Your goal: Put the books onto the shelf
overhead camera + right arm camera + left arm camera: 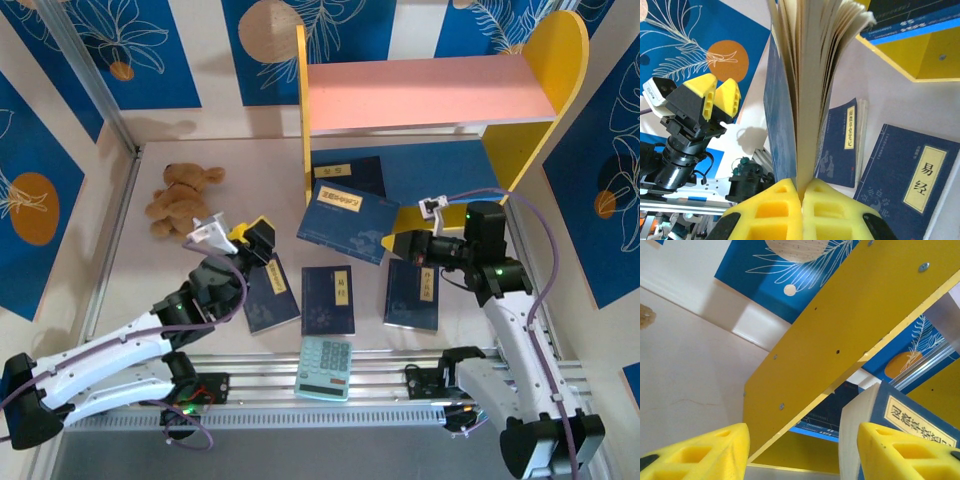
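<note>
My right gripper (392, 243) is shut on a navy book (345, 222), held tilted off the table in front of the shelf (420, 95). In the right wrist view the gripper (802, 192) pinches the book (782, 95) at its edge and the pages fan out above. My left gripper (250, 235) is open just left of that book. In the left wrist view the book's page edge (860, 420) stands by the right finger of that gripper (800, 455). Another book (348, 175) lies on the blue lower board (450, 165). Three books (268, 292) (328, 298) (412, 293) lie flat on the table.
A mint-green calculator (325, 368) lies near the front rail. A brown teddy bear (180, 198) lies at the left. The shelf's yellow side panel (840, 325) rises close in front of the left gripper. Walls with blue panels enclose the table.
</note>
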